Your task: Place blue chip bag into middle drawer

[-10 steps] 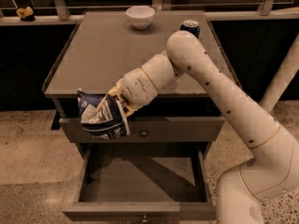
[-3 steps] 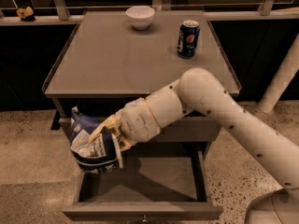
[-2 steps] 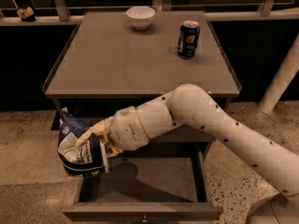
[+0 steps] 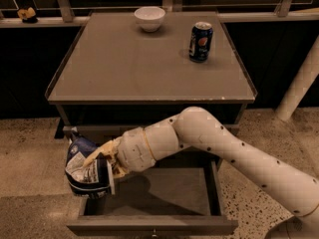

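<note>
The blue chip bag (image 4: 85, 169), crinkled dark blue with white patches, hangs over the left edge of the pulled-out middle drawer (image 4: 154, 224). My gripper (image 4: 105, 164) is shut on the bag, its yellowish fingers (image 4: 99, 155) wrapped around the bag's right side. The white arm reaches in from the lower right, across the open drawer. The drawer's grey inside shows below the arm, and a small knob sits at the front edge.
On the grey cabinet top (image 4: 124, 68) stand a white bowl (image 4: 149, 18) at the back and a blue soda can (image 4: 200, 41) at the back right. A white pillar (image 4: 299, 88) rises on the right. The floor is speckled stone.
The arm has carried the bag down and to the left, from in front of the upper drawer front to the left edge of the open drawer.
</note>
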Robot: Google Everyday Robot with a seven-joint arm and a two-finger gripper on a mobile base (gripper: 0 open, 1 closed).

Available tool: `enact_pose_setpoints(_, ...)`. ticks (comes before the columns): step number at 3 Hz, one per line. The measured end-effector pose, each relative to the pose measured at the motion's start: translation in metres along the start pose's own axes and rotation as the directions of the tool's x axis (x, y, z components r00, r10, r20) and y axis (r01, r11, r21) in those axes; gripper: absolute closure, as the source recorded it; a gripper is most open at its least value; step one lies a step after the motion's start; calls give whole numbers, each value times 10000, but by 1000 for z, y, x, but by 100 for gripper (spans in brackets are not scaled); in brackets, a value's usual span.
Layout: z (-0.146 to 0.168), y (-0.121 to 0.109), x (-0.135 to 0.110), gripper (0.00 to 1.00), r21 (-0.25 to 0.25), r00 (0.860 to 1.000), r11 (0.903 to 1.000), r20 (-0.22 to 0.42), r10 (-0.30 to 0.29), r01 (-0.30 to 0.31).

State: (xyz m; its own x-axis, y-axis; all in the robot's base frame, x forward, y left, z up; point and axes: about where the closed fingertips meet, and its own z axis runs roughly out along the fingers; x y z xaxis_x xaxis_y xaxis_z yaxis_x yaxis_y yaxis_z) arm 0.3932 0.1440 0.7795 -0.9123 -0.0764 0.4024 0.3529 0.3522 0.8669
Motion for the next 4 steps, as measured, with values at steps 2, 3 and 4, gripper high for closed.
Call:
enact_pose_setpoints(2,25,-43,-16,100,-201,9957,9956,-180,906,-910)
enact_pose_setpoints(3,17,-48,-23,100,-319,9963,9961,252,826,-818)
enact_pose_setpoints(4,-15,-57,-21,100,-749,9898,9951,1216,739,-651)
